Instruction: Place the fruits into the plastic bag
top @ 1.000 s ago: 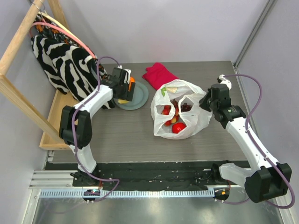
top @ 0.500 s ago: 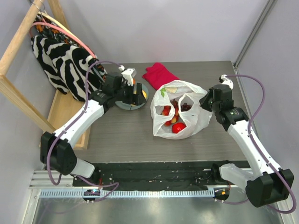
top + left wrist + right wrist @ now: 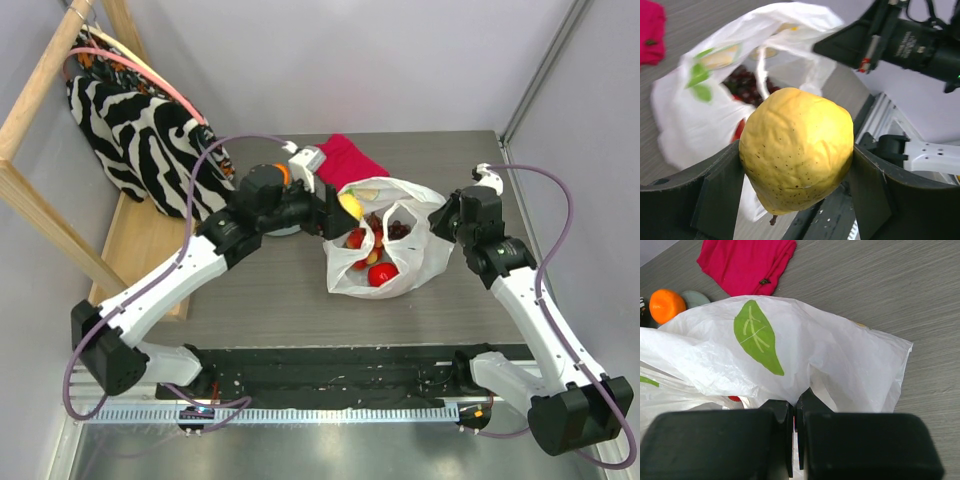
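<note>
The left jaws are clamped on the yellow fruit (image 3: 797,150), held at the mouth of the plastic bag (image 3: 430,258) on the counter (image 3: 260,290), while the right jaws, together on its rim, seem to hold it open.

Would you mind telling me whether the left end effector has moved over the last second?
Yes. The left end effector has swung right, from left of the red cloth to below it, at the plastic bag's left edge, gripping the yellow fruit.
</note>
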Controlling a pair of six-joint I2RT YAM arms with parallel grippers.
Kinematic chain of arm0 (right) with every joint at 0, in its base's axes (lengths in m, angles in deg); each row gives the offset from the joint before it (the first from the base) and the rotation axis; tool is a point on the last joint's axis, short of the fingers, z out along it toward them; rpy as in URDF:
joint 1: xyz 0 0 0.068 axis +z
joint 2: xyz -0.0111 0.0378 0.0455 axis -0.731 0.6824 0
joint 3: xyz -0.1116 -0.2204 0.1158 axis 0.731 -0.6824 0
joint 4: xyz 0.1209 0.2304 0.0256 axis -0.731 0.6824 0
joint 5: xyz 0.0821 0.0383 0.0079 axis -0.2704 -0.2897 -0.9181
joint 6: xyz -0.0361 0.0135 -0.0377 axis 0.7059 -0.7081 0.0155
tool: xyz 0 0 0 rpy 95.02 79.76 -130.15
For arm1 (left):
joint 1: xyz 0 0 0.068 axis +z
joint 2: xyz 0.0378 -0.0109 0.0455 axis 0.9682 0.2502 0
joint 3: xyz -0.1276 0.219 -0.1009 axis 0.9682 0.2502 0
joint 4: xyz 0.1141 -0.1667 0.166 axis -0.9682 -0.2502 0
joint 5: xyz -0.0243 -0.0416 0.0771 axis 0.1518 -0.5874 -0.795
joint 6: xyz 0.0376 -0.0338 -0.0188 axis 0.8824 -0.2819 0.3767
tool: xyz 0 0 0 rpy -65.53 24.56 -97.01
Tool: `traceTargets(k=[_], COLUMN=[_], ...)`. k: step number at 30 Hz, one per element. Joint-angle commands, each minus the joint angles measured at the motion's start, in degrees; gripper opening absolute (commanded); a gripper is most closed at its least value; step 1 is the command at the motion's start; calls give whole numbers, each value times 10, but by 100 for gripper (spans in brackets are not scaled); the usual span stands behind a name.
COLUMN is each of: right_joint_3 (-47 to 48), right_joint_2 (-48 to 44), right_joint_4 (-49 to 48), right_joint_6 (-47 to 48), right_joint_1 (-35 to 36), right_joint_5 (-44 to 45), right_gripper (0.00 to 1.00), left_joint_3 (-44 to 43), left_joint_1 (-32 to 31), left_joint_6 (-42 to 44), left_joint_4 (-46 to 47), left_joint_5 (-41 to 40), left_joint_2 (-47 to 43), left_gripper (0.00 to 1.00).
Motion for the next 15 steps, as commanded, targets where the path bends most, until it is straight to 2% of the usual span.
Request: traceTargets(k=[1,7,15], right_joint_3=[5,7,10], right_joint_2=[-13,-25,-38], right_joint_4=[-18,-17,-9], right_joint_6=[11,9,11], right_joint_1=[-1,-1,-2], right_joint_5=[10,24,38], right_gripper=[1,1,1], left_joint_3=[-73,-109,-94], left_joint_1=[-56,-90,-90], left_joint_6=[-15,-21,14], left_joint_4=[57,52,5], left_joint_5=[14,46,16], left_joint_2=[71,167,213], left_gripper=[42,41,41])
